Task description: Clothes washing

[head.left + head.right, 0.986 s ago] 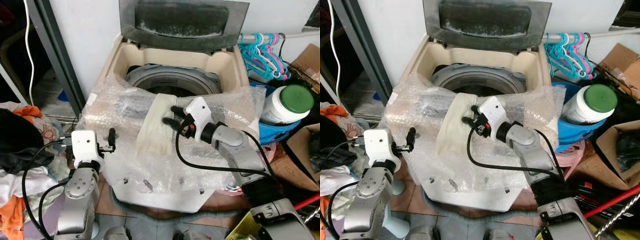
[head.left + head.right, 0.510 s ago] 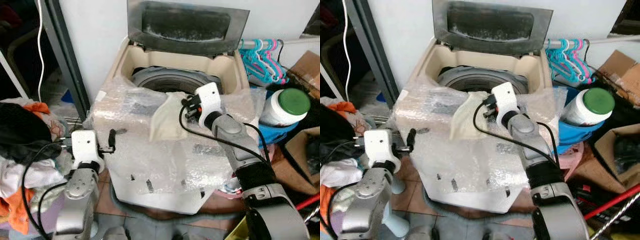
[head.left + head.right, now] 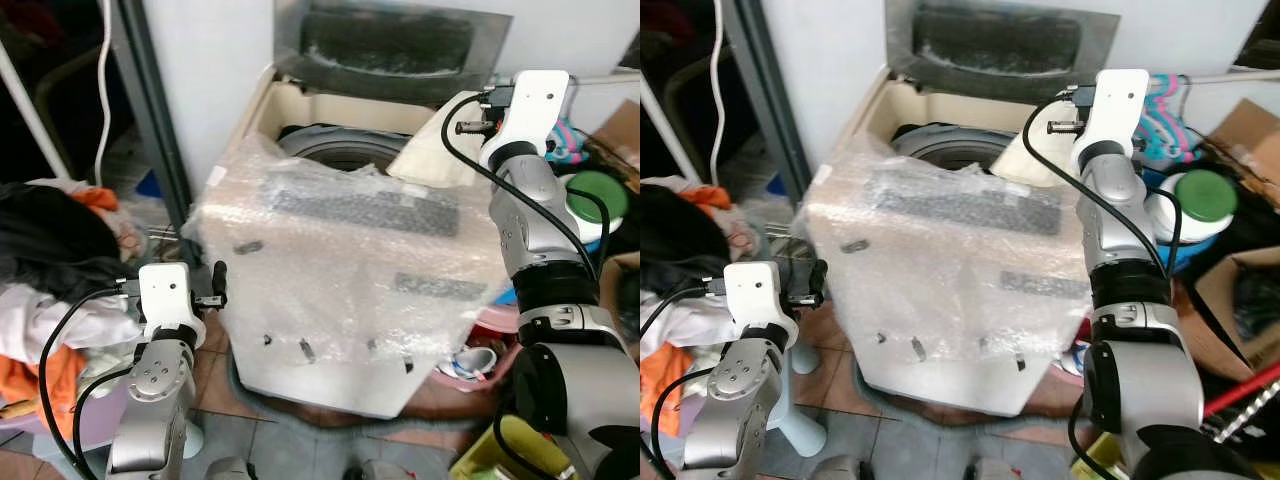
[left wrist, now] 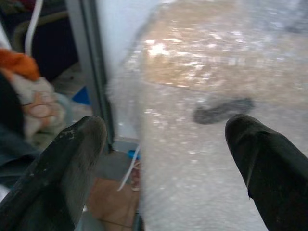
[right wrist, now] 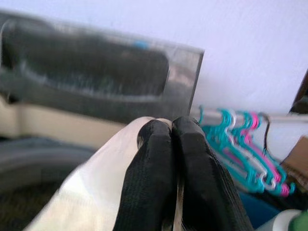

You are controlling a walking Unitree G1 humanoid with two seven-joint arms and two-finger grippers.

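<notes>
upper right, right gripper (image 5: pixel 173 159) pinches a cream cloth (image 3: pixel 432 150) above the washer drum (image 3: pixel 345 155); left gripper (image 4: pixel 163 159) spread; loading unfinished

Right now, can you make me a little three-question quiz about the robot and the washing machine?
1. True or false: the washing machine has its lid standing open.
2. What does the right pincer hold? A) a pale cream cloth B) a green-capped jar C) a pink hanger
3. Fill in: the machine's front and top are draped in clear ____ wrap.

Key
1. True: the lid is up, and the drum shows below it.
2. A: the right pincer is shut on the cream cloth, lifted above the drum's rim. The left pincer is open, low by the wrapped front.
3. Bubble.
</notes>
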